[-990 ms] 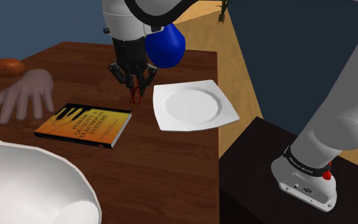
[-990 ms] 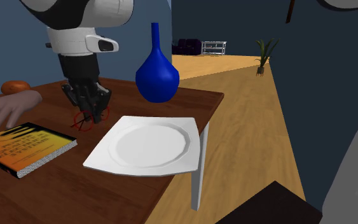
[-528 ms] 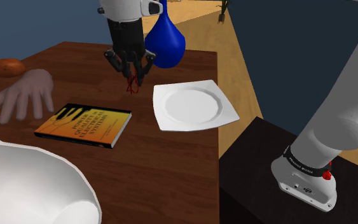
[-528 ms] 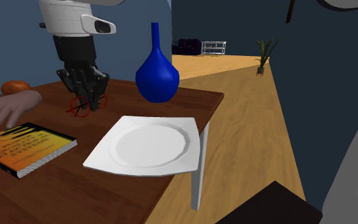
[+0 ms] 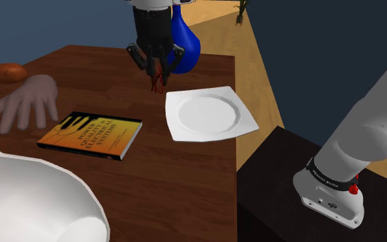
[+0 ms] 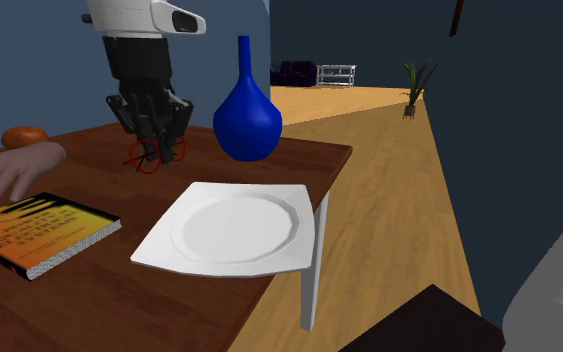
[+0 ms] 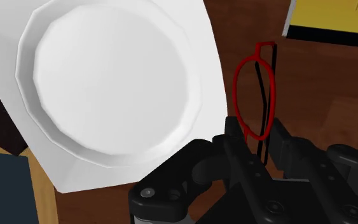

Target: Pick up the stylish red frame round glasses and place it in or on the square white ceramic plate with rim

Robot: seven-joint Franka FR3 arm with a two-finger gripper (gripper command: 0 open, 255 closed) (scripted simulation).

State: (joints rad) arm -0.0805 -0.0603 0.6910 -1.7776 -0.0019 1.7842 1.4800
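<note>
Red thin-framed round glasses (image 7: 255,95) hang pinched between the narrow-set fingers of the all-black gripper (image 7: 257,137), above the dark brown wood-grain table (image 5: 185,179). They hang beside the smooth square white plate (image 7: 50,165) with its raised rim, near a bulbous blue vase (image 6: 247,120).

Lettered item: book (image 5: 92,135), orange-yellow cover, lying at 9 o'clock from plate (image 5: 179,128). Several lines of dark capitals across cover; possibly opening "POWER", remainder too small to read.
</note>
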